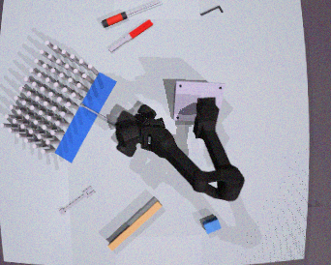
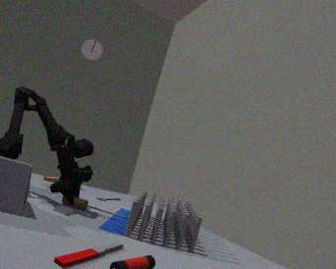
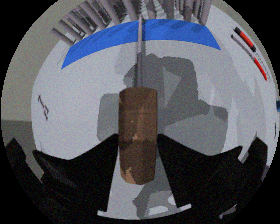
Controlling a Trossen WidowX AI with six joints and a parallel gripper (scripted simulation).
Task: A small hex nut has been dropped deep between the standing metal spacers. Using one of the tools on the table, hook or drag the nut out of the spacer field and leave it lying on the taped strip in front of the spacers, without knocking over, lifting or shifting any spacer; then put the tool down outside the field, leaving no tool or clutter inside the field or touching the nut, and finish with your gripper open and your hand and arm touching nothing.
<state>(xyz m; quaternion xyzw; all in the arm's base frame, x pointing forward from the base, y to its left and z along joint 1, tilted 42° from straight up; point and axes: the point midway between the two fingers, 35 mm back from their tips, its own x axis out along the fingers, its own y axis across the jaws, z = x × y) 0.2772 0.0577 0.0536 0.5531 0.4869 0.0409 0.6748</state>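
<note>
My gripper [image 1: 117, 124] [image 2: 73, 196] [image 3: 138, 137] is shut on the brown wooden handle [image 3: 138, 131] [image 2: 79, 202] of a pick tool. It sits low over the table, just right of the blue taped strip [image 1: 72, 141] [image 2: 114, 225] [image 3: 94, 51]. The tool's thin metal shaft [image 1: 94, 112] [image 3: 140, 50] reaches across the strip, and its tip is at the front edge of the spacer field [image 1: 44, 92] [image 2: 164, 221] [image 3: 125, 3]. The spacers stand upright in rows. The hex nut does not show in any view.
Two red-handled tools [image 1: 116, 19] [image 1: 137, 31] [image 2: 81, 256] [image 2: 133, 262] and an L-shaped key [image 1: 211, 10] lie at the far side. A small metal wrench, a wood-and-grey bar [image 1: 135, 222] and a blue block [image 1: 211, 224] lie at the near side. The arm's base plate [image 1: 186, 94] is in the middle.
</note>
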